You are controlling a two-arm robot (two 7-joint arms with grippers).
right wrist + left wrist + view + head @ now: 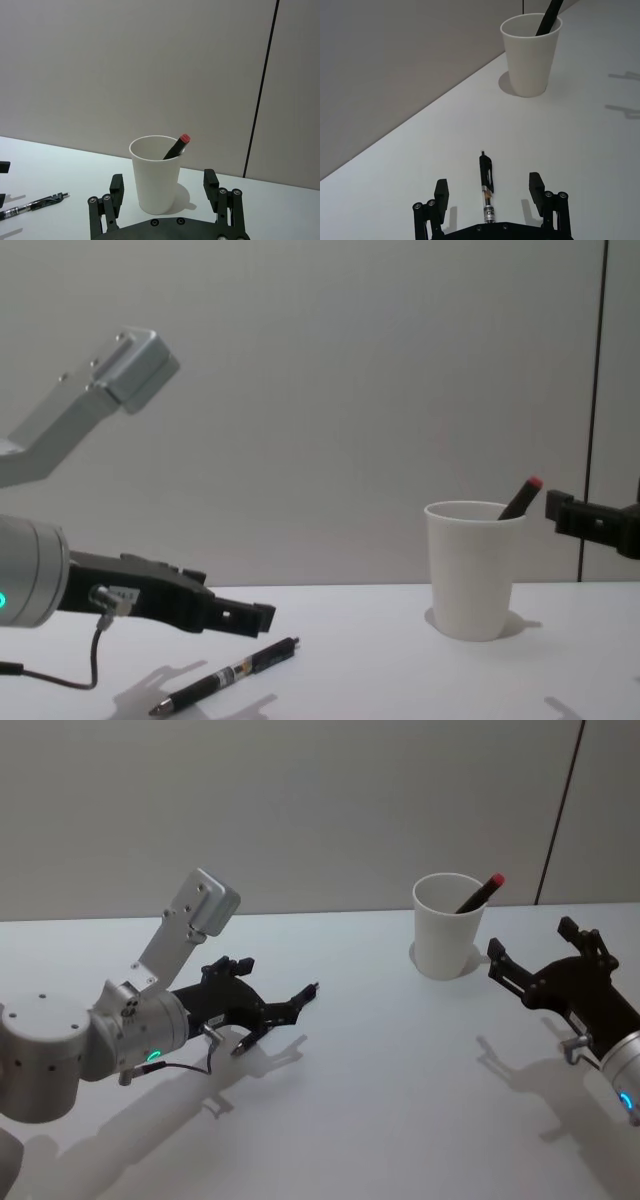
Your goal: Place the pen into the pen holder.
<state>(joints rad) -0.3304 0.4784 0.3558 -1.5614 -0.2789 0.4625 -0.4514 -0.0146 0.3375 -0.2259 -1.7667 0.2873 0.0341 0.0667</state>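
Note:
A black clear-barrelled pen point(486, 187) lies flat on the white table, also seen as the pen point(225, 677) in the chest view. My left gripper point(488, 184) hovers low over it, open, one finger on each side and neither touching it. In the head view the left gripper point(265, 1002) is at centre-left. The pen holder point(447, 925), a plain white paper cup, stands upright at the back right. My right gripper point(533, 942) is open just right of the cup, pointing at it and holding nothing; its wrist view shows the cup point(156, 175) straight ahead.
A black pen with a red cap point(482, 892) leans inside the cup, sticking out above the rim. A plain grey wall runs behind the table. Bare table surface point(390, 1060) lies between the two grippers.

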